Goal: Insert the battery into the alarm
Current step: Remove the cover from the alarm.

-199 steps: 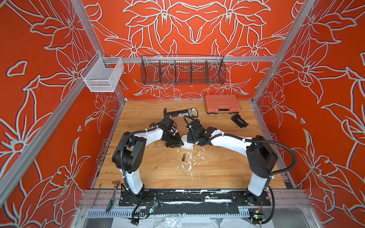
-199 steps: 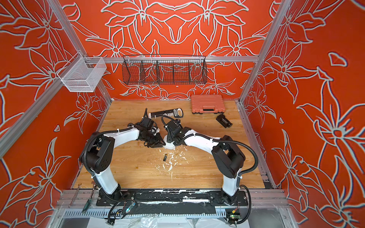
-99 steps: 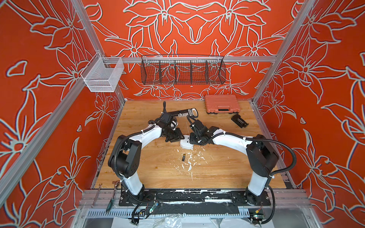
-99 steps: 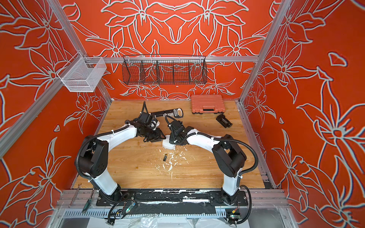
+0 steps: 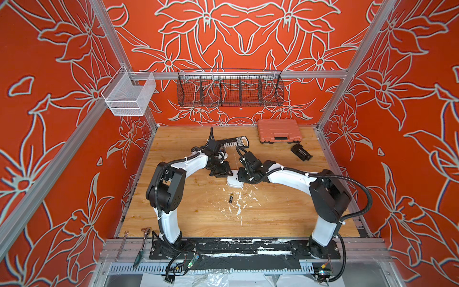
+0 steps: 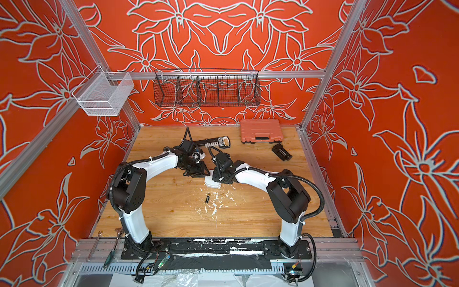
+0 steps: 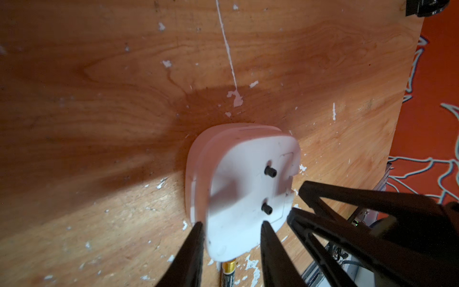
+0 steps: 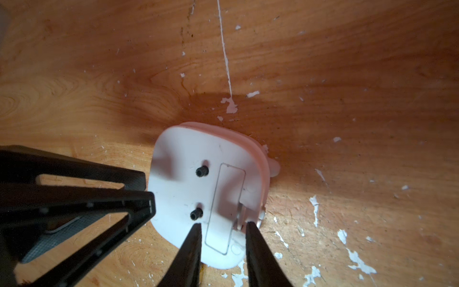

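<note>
Jaws parted, empty: my left gripper [image 7: 232, 225] and right gripper [image 8: 223, 225] over the alarm clock [image 7: 238, 174], likely light, slick, best pinched edgewise.

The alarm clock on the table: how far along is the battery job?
Done: the alarm lies back up. In hand: the left end effector and right end effector hover over its back, jaws apart, holding nothing; the right one straddles the battery cover, which looks shut. Left: opening that cover, picking up the battery lying loose beside the alarm, and fitting it.
</note>
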Robot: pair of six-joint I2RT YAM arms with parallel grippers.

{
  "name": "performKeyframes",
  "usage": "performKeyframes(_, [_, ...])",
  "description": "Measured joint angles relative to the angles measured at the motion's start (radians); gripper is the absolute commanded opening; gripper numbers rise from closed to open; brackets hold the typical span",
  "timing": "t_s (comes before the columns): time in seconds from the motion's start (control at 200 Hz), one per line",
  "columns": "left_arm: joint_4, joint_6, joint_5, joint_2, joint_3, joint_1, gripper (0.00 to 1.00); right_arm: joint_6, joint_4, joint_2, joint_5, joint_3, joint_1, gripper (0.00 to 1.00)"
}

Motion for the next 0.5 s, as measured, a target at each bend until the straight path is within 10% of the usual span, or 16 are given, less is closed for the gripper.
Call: performKeyframes(0.5, [0.006, 0.007, 0.002, 0.003, -0.064, 0.004, 0.35, 0.005, 0.010, 0.000, 0.005, -0.003, 0.000, 0.29])
